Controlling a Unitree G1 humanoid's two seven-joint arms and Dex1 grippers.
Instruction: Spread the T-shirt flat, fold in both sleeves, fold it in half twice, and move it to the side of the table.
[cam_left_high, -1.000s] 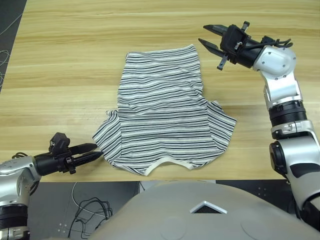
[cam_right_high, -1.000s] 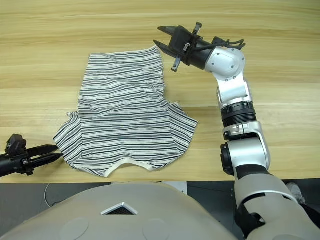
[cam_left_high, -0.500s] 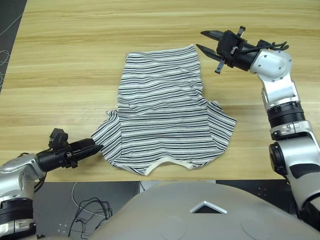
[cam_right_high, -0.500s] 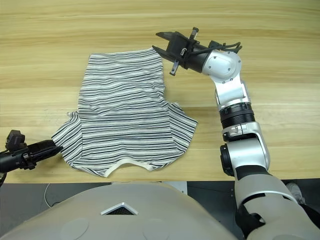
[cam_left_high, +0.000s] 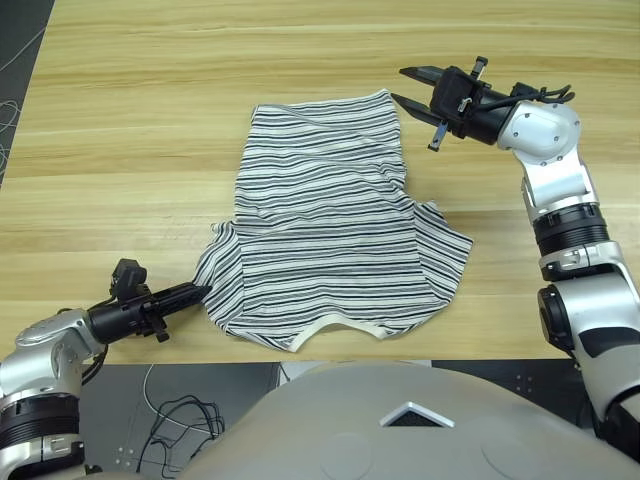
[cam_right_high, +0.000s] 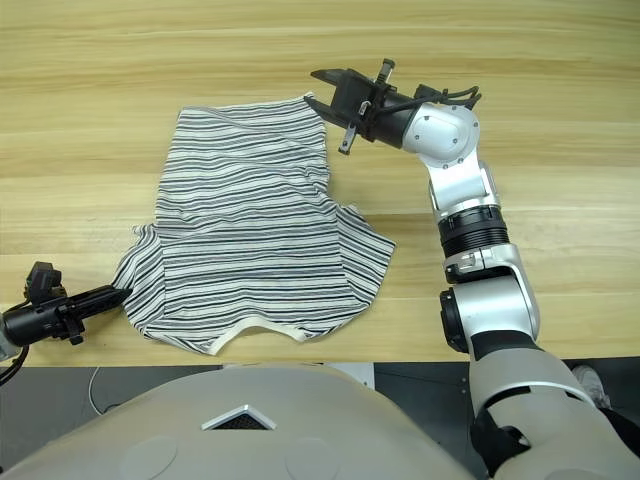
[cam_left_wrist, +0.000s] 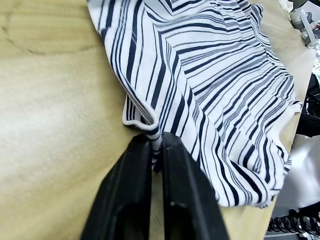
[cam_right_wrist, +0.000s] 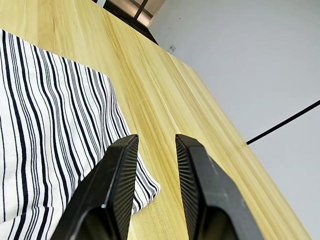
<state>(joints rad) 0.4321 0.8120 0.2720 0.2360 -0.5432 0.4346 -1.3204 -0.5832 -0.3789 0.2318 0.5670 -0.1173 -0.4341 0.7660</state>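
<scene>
Jaws of left gripper (cam_left_wrist: 156, 141) nip T-shirt (cam_left_high: 330, 220) — collar near, hem far

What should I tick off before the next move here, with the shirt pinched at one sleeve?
1. Left tool shut on the shirt at its sleeve hem: ok.
2. Right tool open at the shirt's far right corner: ok.
3. Right tool touching that corner: cannot tell.
4. Shirt lying flat: not ok, wrinkled through the middle.
5. Shirt wholly on the table: ok.
</scene>
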